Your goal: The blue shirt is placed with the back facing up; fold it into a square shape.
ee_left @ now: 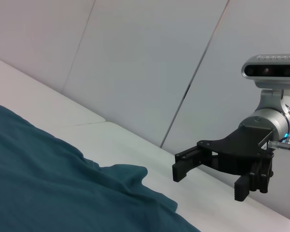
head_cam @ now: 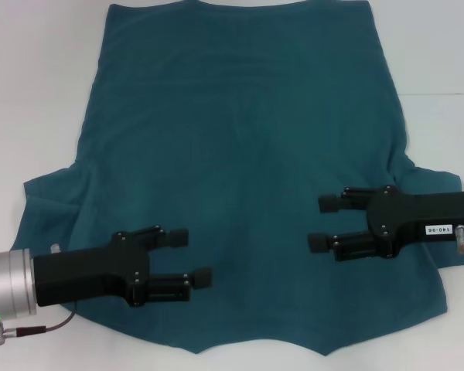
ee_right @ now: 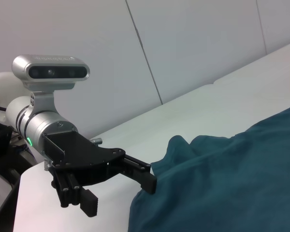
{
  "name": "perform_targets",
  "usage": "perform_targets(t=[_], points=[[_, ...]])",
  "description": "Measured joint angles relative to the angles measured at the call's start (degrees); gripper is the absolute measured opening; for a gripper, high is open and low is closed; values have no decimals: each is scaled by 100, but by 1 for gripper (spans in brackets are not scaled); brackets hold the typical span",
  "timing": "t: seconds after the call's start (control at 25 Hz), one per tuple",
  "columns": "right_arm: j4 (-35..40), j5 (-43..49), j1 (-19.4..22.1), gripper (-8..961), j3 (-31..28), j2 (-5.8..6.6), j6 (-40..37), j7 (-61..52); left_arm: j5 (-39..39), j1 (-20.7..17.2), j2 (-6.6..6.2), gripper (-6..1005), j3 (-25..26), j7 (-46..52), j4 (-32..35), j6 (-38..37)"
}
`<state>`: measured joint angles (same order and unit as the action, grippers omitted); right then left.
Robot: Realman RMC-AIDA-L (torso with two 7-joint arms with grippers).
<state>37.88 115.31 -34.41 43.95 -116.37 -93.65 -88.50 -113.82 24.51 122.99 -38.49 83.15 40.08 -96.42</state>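
Observation:
The blue shirt (head_cam: 240, 139) lies spread flat on the white table (head_cam: 39, 85), plain side up, sleeves out to both sides. My left gripper (head_cam: 190, 255) hovers over its near left part, open, with nothing between its fingers. My right gripper (head_cam: 323, 222) is above the near right part, also open and empty. The two face each other across the shirt's middle. The left wrist view shows a sleeve of the shirt (ee_left: 48, 183) and the right gripper (ee_left: 210, 181) beyond it. In the right wrist view, the left gripper (ee_right: 118, 195) hangs by the shirt's edge (ee_right: 232, 179).
White table surface shows around the shirt on the left and right (head_cam: 441, 85). A pale panelled wall (ee_left: 150, 63) stands behind the table. A black cable (head_cam: 42, 331) trails from the left wrist at the near left corner.

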Motion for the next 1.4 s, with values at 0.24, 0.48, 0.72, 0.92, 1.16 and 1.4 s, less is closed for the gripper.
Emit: perform_targets(t=[0.24, 0.48, 0.72, 0.92, 1.16, 1.4], points=[[0, 0, 3, 915, 8, 0, 5, 0, 0, 16, -10, 935, 0, 33, 0, 9], [0, 0, 5, 915, 0, 0, 5, 0, 0, 18, -12, 935, 0, 35, 0, 15], [1, -18, 5, 914, -1, -1, 5, 0, 33, 19, -12, 934, 49, 53, 8, 39], [-9, -46, 17, 914, -78, -37, 13, 0, 49, 10, -22, 934, 379, 151, -1, 299], [-17, -52, 53, 914, -244, -99, 14, -35, 53, -46, -41, 934, 1019, 358, 18, 848], [-17, -61, 57, 914, -335, -174, 13, -62, 59, -111, -62, 935, 1716, 672, 25, 1563]])
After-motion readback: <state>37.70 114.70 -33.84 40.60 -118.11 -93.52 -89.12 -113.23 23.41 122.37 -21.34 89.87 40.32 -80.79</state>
